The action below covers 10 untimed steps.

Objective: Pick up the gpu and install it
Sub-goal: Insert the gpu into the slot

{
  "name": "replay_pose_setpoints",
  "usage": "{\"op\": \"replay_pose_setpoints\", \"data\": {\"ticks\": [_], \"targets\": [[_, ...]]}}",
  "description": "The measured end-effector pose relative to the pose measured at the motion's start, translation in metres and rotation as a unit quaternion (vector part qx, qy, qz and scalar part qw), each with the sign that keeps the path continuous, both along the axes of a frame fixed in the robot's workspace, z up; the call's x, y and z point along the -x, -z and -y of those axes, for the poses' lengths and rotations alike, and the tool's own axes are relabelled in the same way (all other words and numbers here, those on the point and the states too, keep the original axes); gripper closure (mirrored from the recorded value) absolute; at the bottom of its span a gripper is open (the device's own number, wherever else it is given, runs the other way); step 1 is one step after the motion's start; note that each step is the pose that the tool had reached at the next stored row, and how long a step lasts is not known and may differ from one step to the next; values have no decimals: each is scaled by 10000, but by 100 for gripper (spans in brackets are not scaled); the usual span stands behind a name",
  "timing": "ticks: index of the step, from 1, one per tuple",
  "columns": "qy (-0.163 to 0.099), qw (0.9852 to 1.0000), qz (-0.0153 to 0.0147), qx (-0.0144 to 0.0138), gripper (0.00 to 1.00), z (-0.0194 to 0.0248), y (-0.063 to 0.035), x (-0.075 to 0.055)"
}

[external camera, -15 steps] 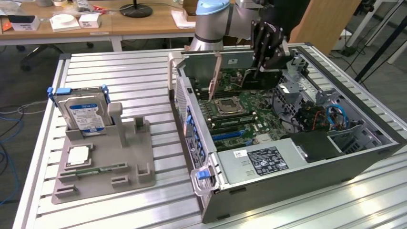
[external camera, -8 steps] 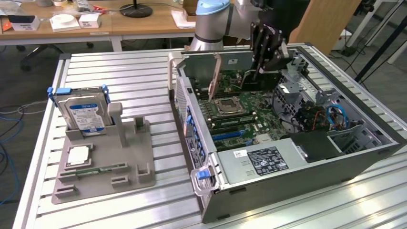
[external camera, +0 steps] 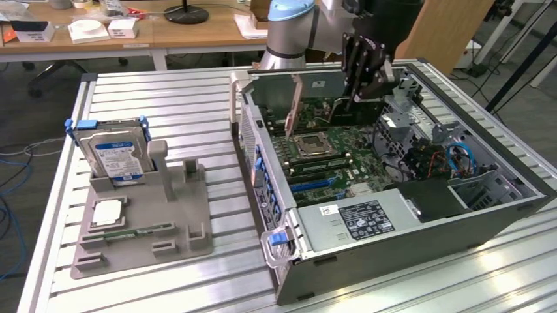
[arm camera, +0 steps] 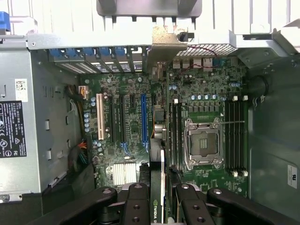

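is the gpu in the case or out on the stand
In the case: the gpu stands on edge over the motherboard, clamped by the fingers. Seated in a slot: cannot tell.

Bright, even light; soft shadows inside the case [external camera: 418, 241], glare on the table [external camera: 165, 104].

The work surface is a silver slatted aluminium-profile table [external camera: 174, 98]. In the exterior view its grooves run roughly from 9 o'clock to 3 o'clock.

Two items rest directly on it:

- **Fixture:** A flat grey plastic parts fixture with raised posts and slots [external camera: 187, 215] lies toward 8 o'clock, with its base flat on the slats.
- **Case:** A large dark grey metal computer tower case [external camera: 409, 251] lies on its side from the centre toward 4 o'clock, with its open face upward.

Fixture and case sit near each other without touching, and a strip of slats shows between them.
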<state>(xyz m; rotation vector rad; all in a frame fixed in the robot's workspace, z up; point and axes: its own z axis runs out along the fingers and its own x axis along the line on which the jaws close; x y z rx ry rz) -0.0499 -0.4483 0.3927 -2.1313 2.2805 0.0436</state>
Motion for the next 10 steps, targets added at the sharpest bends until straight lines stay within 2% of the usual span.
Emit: {"op": "replay_pose_setpoints", "data": {"ticks": [10], "targets": [[0, 10000, 0, 0, 74, 5, 27, -1]]}}
